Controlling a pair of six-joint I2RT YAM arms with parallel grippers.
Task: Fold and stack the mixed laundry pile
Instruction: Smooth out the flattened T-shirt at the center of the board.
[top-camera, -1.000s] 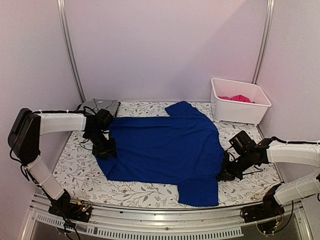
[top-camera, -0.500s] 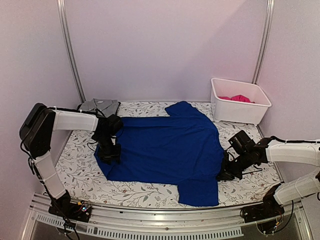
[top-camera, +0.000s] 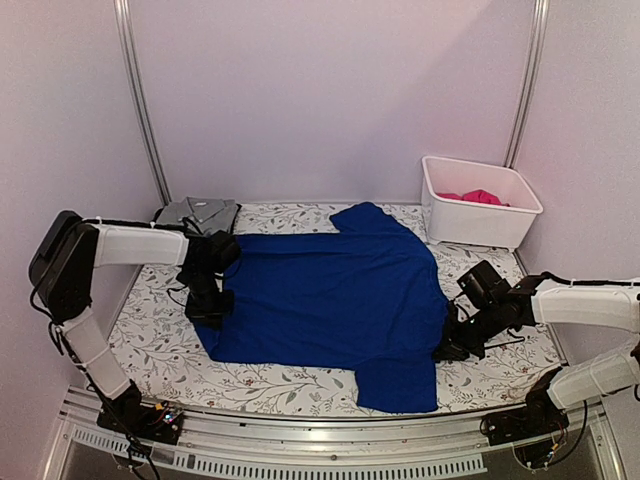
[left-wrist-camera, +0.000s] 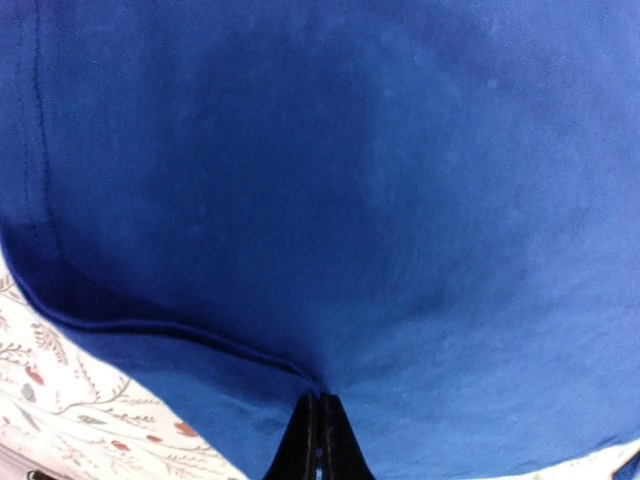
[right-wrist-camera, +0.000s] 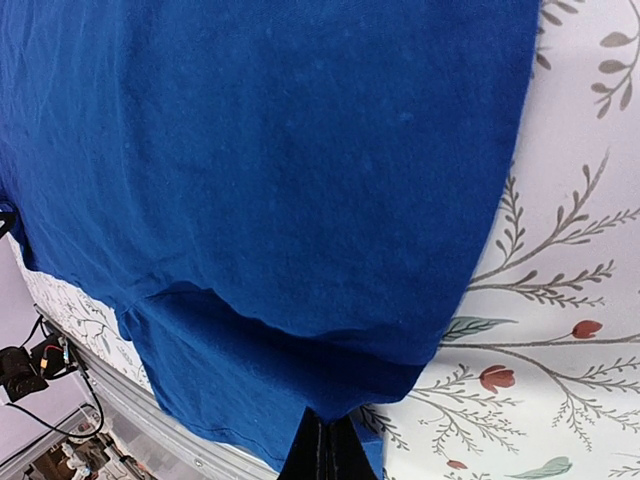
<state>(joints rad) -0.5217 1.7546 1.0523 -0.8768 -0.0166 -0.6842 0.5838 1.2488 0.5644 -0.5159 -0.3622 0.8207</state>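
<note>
The left claw (top-camera: 208, 306) is pinched tight on the left edge of the blue shirt (top-camera: 330, 290). Its arm reaches in from the left and bends down at the wrist. The right claw (top-camera: 447, 350) is pinched tight on the shirt's right edge, its arm stretched out low. The shirt lies spread flat in the middle. A moment ago the left claw was open. The right arm has not moved. A grey shirt (top-camera: 200, 212) sits back left, and a pink cloth (top-camera: 475, 197) lies in the bin (top-camera: 480, 228).
</note>
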